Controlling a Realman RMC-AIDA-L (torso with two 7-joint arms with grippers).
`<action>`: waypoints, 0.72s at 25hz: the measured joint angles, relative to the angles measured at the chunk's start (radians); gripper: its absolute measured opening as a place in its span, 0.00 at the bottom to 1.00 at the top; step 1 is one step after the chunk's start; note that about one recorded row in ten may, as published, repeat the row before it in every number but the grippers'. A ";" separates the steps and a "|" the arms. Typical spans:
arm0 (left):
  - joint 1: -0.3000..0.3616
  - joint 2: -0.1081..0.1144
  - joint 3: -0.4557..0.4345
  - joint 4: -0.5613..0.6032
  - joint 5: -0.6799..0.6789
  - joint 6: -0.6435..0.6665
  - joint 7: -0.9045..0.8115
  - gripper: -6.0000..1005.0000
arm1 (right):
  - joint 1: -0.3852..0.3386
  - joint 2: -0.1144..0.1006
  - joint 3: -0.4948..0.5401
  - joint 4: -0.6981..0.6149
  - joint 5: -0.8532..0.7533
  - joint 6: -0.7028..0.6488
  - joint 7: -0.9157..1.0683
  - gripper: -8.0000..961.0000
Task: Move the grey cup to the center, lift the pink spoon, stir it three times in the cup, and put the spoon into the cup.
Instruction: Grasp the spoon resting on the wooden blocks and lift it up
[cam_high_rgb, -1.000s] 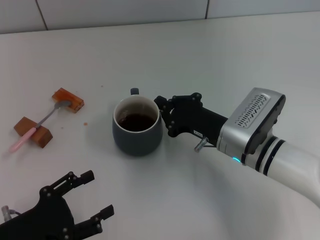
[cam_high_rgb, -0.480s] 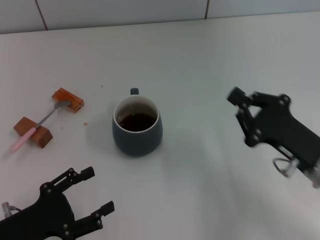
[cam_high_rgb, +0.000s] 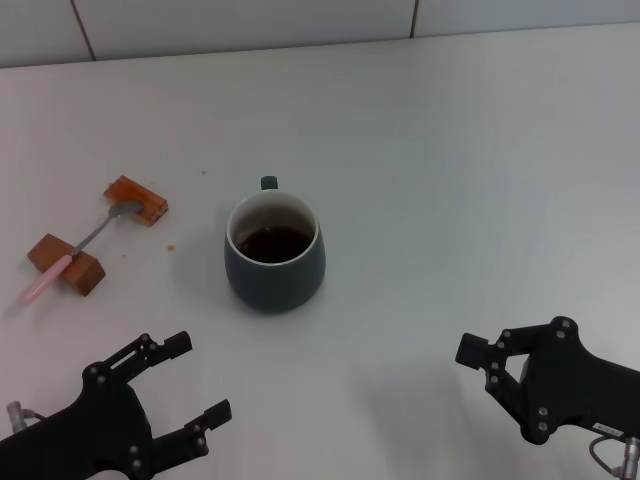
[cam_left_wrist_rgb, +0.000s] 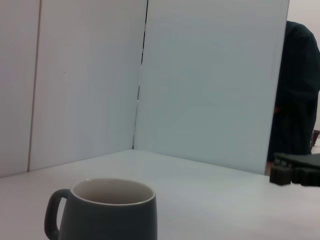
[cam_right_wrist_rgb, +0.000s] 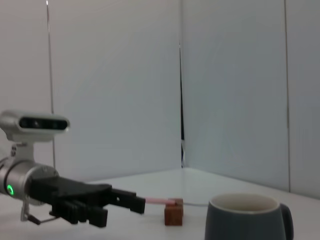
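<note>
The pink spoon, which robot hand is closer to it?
Left. The left gripper sits just in front of the pink spoon, on the same side. The right gripper is far across, beyond the grey cup.

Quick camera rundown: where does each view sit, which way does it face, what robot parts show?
Head: high on the body, looking down at the table, grey cup, pink spoon; left gripper and right gripper near its lower edge.
Left wrist: low, level, facing the cup; right gripper's tips beyond.
Right wrist: low, level, facing cup, left gripper.
All three show the cup.
</note>
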 joint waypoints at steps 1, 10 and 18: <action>0.000 0.000 0.000 0.000 0.000 0.000 0.000 0.84 | 0.000 0.000 0.000 0.000 0.000 0.000 0.000 0.05; 0.004 0.001 0.000 -0.001 0.000 0.005 0.000 0.84 | -0.009 0.003 -0.013 0.001 -0.026 0.069 -0.002 0.05; 0.000 0.000 0.000 -0.008 0.000 0.006 -0.002 0.84 | -0.004 0.005 -0.054 0.001 -0.030 0.087 0.022 0.12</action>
